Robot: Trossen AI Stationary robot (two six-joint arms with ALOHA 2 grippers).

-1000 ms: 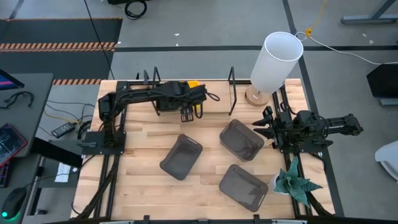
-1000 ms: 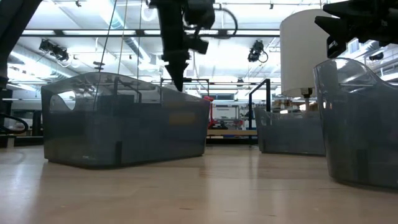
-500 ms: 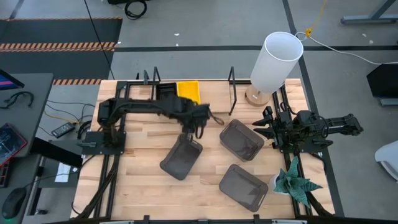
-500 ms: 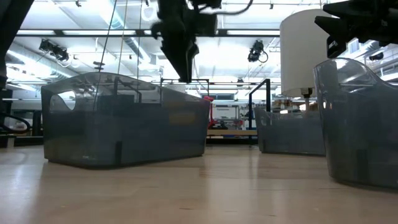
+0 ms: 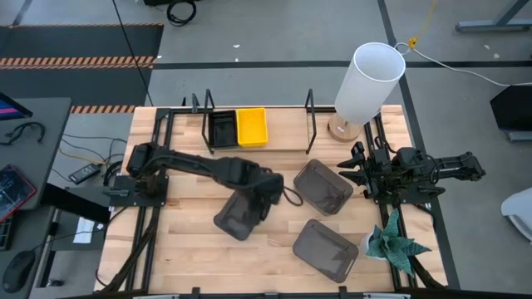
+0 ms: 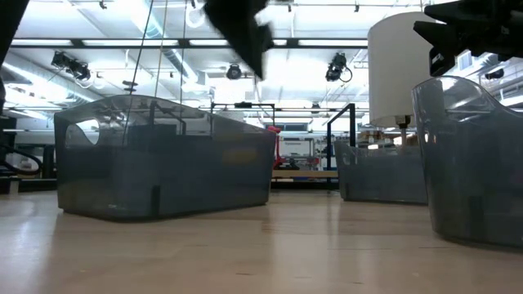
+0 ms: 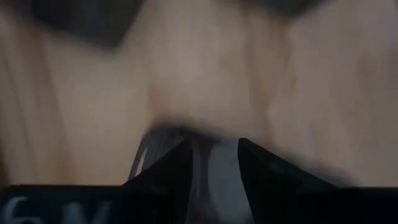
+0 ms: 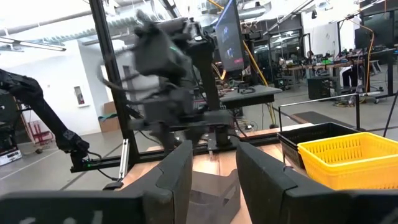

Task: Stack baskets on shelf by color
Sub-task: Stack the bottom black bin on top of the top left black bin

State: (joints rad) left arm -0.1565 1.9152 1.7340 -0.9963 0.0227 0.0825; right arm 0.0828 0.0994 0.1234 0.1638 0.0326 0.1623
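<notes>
left gripper [image 5: 264,193]: mine, reaching out over the middle of the worktop [image 5: 191,241], sitting right over the far end of one grey basket [image 5: 241,209]. My wrist view is a blur, but the two fingers [image 7: 168,171] show a gap between them, so they're apart, with the worktop wood ahead of them and nothing pinched that I can see.

right gripper [image 5: 347,171]: parked at the right edge of the worktop, aimed at the middle. Fingers [image 8: 177,171] are spread, nothing between them.

grey baskets: three of them loose on the worktop. The one under my left gripper sits left of centre, tilted on a diagonal. A second grey basket [image 5: 322,186] is right of it, just beside the right gripper. The third grey basket [image 5: 325,249] is nearer the front edge, close to a little green plant [image 5: 395,243].

shelf [image 5: 287,133]: along the back of the worktop, wood plank between black wire uprights.

black basket [image 5: 221,129]: on the shelf, left-hand side.

yellow basket [image 5: 252,126]: on the shelf too, touching the right side of the black basket. The rest of the plank to its right is bare.

lamp [image 5: 367,84]: white cylinder at the back right corner, past the shelf's right upright.
</notes>
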